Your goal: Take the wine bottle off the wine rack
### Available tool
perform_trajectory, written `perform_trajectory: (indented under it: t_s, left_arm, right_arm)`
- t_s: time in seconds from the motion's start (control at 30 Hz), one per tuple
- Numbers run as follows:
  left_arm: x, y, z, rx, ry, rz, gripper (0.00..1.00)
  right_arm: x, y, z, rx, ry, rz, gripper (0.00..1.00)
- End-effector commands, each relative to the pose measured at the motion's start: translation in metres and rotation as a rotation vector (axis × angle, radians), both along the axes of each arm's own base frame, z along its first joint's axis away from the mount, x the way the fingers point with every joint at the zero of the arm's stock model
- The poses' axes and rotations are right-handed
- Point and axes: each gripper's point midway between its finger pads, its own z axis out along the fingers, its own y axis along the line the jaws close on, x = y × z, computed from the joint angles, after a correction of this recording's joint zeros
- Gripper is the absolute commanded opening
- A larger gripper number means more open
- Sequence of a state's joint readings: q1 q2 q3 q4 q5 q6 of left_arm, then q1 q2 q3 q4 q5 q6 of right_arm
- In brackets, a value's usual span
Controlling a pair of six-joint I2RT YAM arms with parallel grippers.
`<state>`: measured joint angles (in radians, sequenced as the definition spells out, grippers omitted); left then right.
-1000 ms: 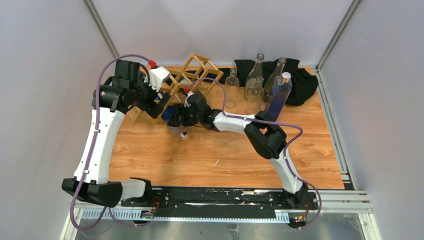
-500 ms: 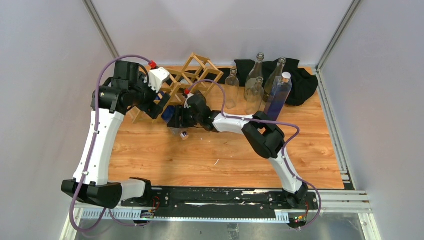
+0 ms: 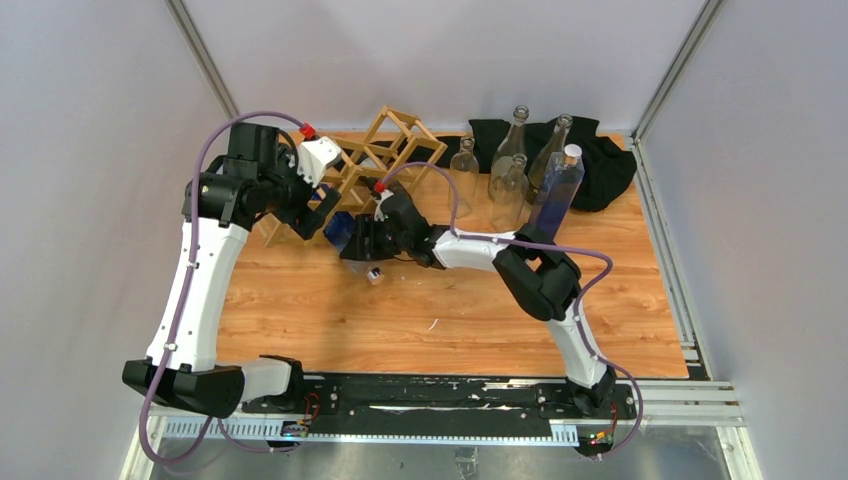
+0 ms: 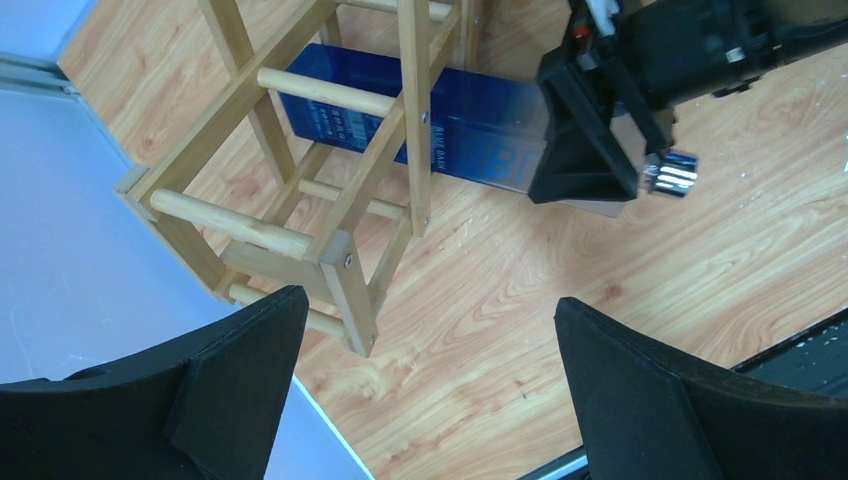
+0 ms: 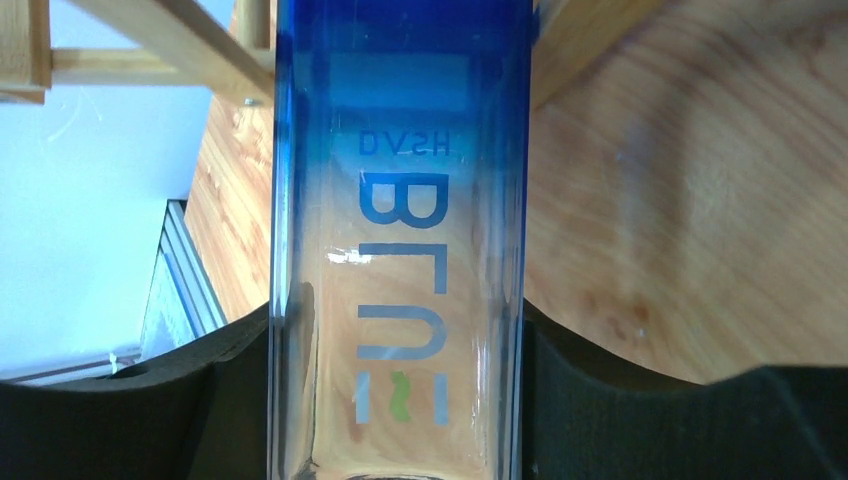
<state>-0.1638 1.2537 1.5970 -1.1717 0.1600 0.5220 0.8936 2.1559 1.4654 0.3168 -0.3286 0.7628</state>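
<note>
Since a second ago, the right gripper (image 3: 362, 243) has drawn the wine bottle (image 4: 470, 110) slightly nearer and rightwards. Its blue base still lies inside the wine rack (image 4: 340, 200), cap end over the bench (image 3: 450, 320). The right fingers (image 5: 620, 400) clamp its clear body. The left gripper (image 4: 430, 330) hangs spread wide and empty above the rack's end.

Six bottles in all: one blue wine bottle (image 5: 400, 250) lying clamped between the fingers of the right gripper (image 3: 357, 245), and five standing bottles (image 3: 512, 187) grouped to that gripper's right and farther back. Of the five, three are clear, one is darker-tinted, and one is blue-tinted with a pale stopper. One wine rack (image 3: 390, 150), just behind the right gripper and beside the left gripper (image 3: 312, 214). One black cloth (image 3: 605, 165), behind the standing group. Two arms, two grippers, one wooden table (image 3: 450, 320).
</note>
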Motion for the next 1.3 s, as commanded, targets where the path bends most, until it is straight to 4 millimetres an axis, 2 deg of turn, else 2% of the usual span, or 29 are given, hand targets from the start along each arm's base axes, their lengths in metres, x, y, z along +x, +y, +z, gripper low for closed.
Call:
perform_trajectory:
  t_s: [0.0,0.13,0.2,0.33,0.6,0.73,0.97,1.1,1.27]
  left_arm:
    - [-0.005,0.005,0.001,0.03,-0.024,-0.029,1.0]
    - [-0.006,0.003,-0.004,0.038,-0.014,-0.056,1.0]
    - [-0.007,0.001,-0.008,0.037,-0.007,-0.075,1.0]
    - [-0.008,-0.002,-0.014,0.033,0.009,-0.106,1.0]
    - [-0.018,-0.011,-0.025,0.034,0.015,-0.224,1.0]
    - [-0.033,-0.021,-0.029,0.038,-0.025,-0.365,1.0]
    - [-0.08,-0.051,-0.041,0.001,-0.169,-0.714,1.0]
    - [-0.093,-0.066,-0.05,0.016,-0.195,-0.846,1.0]
    - [-0.101,-0.076,-0.068,0.117,-0.228,-1.022,1.0]
  right_arm:
    - [-0.019,-0.003,0.075,0.139,-0.08,0.049,0.0]
    - [-0.047,-0.017,0.084,0.182,-0.044,0.095,0.0]
    - [-0.061,-0.027,0.082,0.196,-0.015,0.103,0.0]
    - [-0.08,-0.045,0.089,0.234,0.01,0.105,0.0]
    - [-0.117,-0.08,0.119,0.253,0.036,0.145,0.0]
    - [-0.137,-0.103,0.126,0.208,0.056,0.161,0.0]
    - [-0.168,-0.129,0.139,0.122,0.128,0.24,0.0]
    - [-0.177,-0.137,0.151,0.107,0.127,0.269,0.0]
    - [-0.183,-0.136,0.164,0.12,0.127,0.309,0.0]
